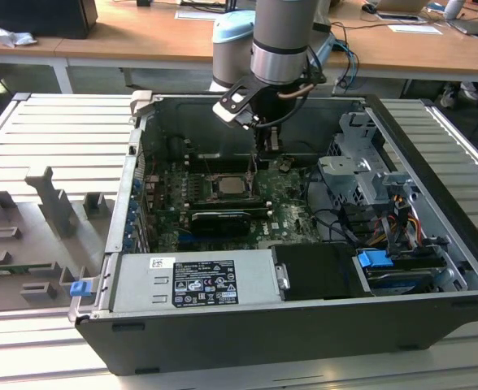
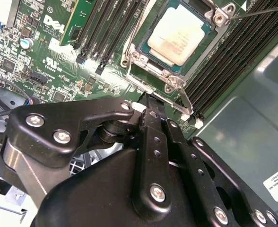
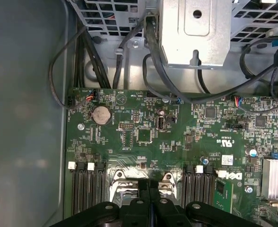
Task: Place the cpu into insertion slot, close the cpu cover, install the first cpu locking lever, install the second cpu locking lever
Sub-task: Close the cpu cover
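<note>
Second wrist view: the fingers [image 2: 153,124] are pressed together with nothing visible between them, tips just beside the metal frame [image 2: 151,66] not yet closed over the chip [image 2: 179,35].

In the second wrist view the black metal gripper [image 2: 150,99] blocks much of the green motherboard [image 2: 58,66], and the gripper's own body runs off the picture's edge. Its pressed-together fingertips cover the spot where they reach the thin silver wire lever [image 2: 185,101], so contact cannot be told. The dull silver frame of the cpu cover [image 2: 153,66] is cut off by the edge just beyond the pale beige square cpu [image 2: 179,35]. In the exterior view the square black insertion slot [image 1: 227,187] is too small to tell how the cover lies.
</note>
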`<state>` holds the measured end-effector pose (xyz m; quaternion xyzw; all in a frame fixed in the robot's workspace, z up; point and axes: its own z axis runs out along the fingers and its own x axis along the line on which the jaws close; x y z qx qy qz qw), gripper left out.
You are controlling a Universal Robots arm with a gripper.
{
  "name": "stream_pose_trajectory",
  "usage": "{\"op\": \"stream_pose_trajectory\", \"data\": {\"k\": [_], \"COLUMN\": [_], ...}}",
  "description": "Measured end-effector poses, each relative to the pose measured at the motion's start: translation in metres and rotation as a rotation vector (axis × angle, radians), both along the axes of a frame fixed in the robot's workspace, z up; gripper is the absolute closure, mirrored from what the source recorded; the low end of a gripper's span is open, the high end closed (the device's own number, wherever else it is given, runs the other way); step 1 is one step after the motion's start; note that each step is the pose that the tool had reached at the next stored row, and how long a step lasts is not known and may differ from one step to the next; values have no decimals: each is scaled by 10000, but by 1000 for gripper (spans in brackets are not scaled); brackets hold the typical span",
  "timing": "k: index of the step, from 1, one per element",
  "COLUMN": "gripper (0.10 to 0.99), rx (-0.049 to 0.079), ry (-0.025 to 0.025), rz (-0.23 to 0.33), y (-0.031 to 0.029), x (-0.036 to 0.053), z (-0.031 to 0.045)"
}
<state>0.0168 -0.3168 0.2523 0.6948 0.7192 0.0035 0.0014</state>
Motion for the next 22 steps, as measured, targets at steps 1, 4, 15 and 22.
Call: {"op": "stream_pose_trajectory", "data": {"k": [1,4,15,22], "gripper": [980,980,980,980], "rx": [0,0,1,1], "ry": [0,0,-1,-23], "rz": [0,0,-1,4], "y": [0,0,0,-14], "x": [-5,-25,-218,-455], "z": [0,0,-9,-14]}}
